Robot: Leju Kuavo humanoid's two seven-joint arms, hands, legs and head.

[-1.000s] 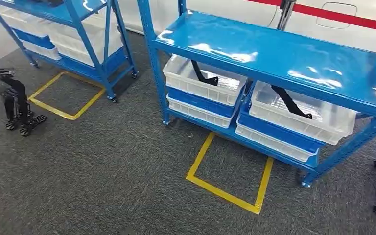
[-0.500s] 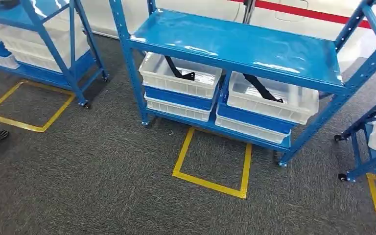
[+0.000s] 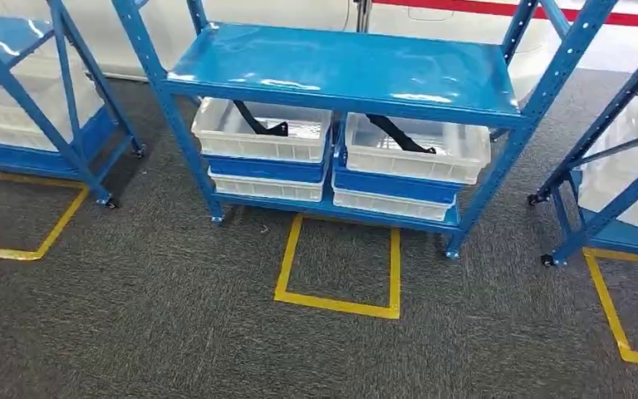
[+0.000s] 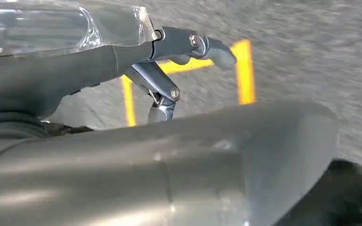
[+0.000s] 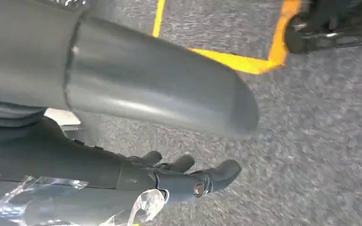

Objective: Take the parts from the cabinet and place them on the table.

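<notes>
The blue cabinet [image 3: 341, 71] stands straight ahead on the grey carpet, and its lower shelf carries two stacks of white and blue bins. One long black part [image 3: 259, 123] lies slanted in the left top bin [image 3: 262, 133], and another black part [image 3: 399, 133] lies the same way in the right top bin [image 3: 415, 145]. I think the bins are open on top so that a robot hand can come in from above, under the upper shelf. A yellow tape square [image 3: 338, 270] is marked on the floor just in front of the cabinet, probably as the place where the robot must stand. No table can be seen from here.

Both arms hang down beside the body. The left robot hand [image 4: 169, 70] holds nothing, its fingers are loosely bent and apart, over the carpet and the yellow tape. The right robot hand [image 5: 184, 176] is also empty, with fingers slightly curled and apart
</notes>
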